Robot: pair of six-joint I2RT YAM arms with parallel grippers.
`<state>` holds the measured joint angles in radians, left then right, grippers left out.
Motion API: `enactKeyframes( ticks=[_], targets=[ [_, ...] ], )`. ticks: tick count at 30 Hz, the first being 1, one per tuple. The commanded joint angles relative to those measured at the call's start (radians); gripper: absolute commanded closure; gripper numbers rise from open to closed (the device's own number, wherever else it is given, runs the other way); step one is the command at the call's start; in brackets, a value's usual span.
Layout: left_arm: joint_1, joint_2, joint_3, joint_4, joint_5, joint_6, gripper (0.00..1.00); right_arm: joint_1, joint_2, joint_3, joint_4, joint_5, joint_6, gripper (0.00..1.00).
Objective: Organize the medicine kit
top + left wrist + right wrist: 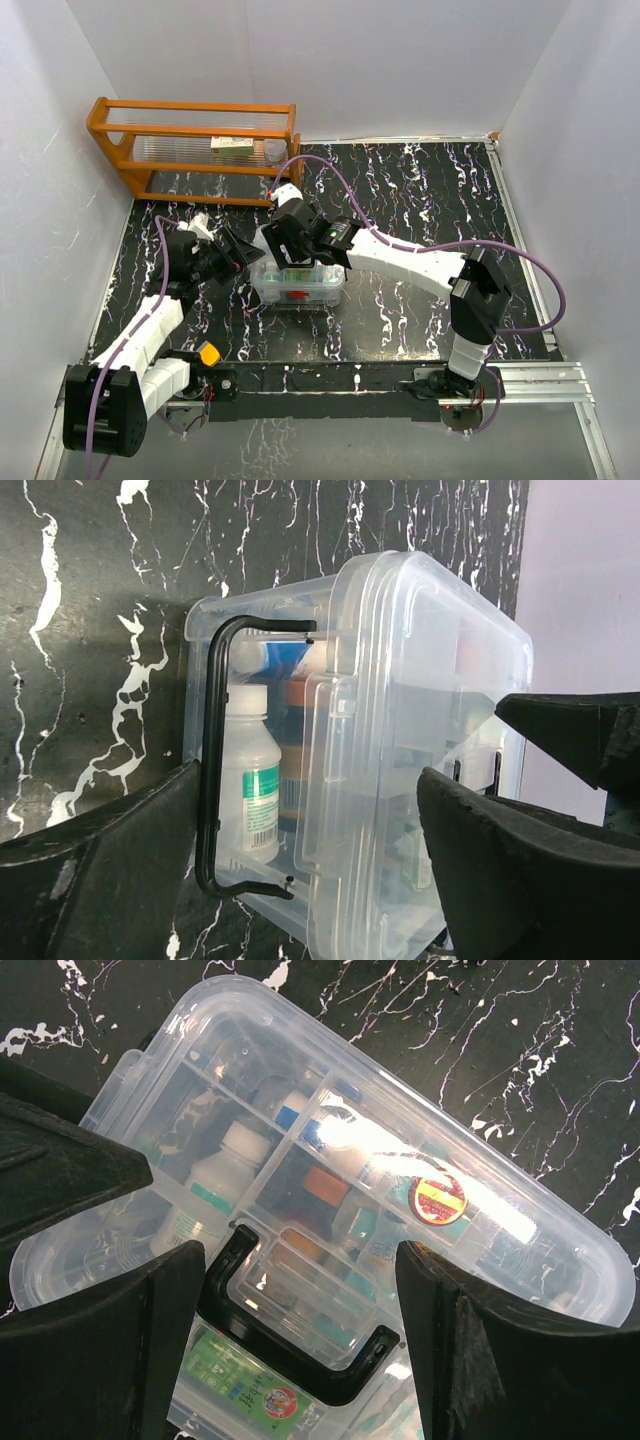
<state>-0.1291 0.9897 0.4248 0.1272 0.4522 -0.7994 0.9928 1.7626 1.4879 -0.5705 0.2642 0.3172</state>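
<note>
The medicine kit (298, 285) is a clear rounded box with a red front mark, standing mid-table with its flat lid on. My left gripper (238, 256) is open at the kit's left end. In the left wrist view its fingers (100, 865) straddle that end of the kit (400, 730), beside a black wire clasp (212, 760). My right gripper (285, 243) is open just above the lid. In the right wrist view it (300, 1345) straddles the lid's dark handle (290, 1340) without touching it. Bottles and packets show through the lid (330, 1140), and a white bottle (250, 780) through the wall.
An orange wooden rack (190, 150) stands at the back left and holds a clear container and a small box (232, 144). White walls close in the left, back and right. A metal rail (520, 375) runs along the near edge.
</note>
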Motion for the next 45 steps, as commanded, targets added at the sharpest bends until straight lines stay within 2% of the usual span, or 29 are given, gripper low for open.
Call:
enactKeyframes(
  ticks=[1, 5, 10, 17, 23, 36, 40, 45],
  targets=[
    [0.005, -0.039, 0.081, -0.186, 0.018, 0.061, 0.2, 0.001, 0.057, -0.055, -0.092, -0.033, 0.043, 0.25],
    [0.005, -0.064, 0.111, -0.246, 0.016, 0.084, 0.3, 0.002, 0.059, -0.06, -0.092, -0.03, 0.046, 0.26],
    [0.005, -0.066, 0.131, -0.284, 0.064, 0.104, 0.35, 0.002, 0.07, -0.06, -0.101, -0.026, 0.047, 0.26],
    [0.005, -0.038, 0.167, -0.399, 0.121, 0.183, 0.47, 0.001, 0.078, -0.059, -0.093, -0.036, 0.056, 0.26],
    [0.005, -0.059, 0.182, -0.442, 0.114, 0.214, 0.52, 0.001, 0.082, -0.055, -0.09, -0.032, 0.065, 0.27],
    [0.005, -0.046, 0.191, -0.51, 0.102, 0.252, 0.73, 0.001, 0.1, -0.046, -0.091, -0.038, 0.076, 0.28],
    [0.005, -0.041, 0.194, -0.529, 0.099, 0.255, 0.74, 0.001, 0.101, -0.046, -0.091, -0.038, 0.079, 0.28],
    [0.004, -0.046, 0.194, -0.552, 0.087, 0.245, 0.63, 0.001, 0.107, -0.046, -0.091, -0.037, 0.077, 0.28]
  ],
)
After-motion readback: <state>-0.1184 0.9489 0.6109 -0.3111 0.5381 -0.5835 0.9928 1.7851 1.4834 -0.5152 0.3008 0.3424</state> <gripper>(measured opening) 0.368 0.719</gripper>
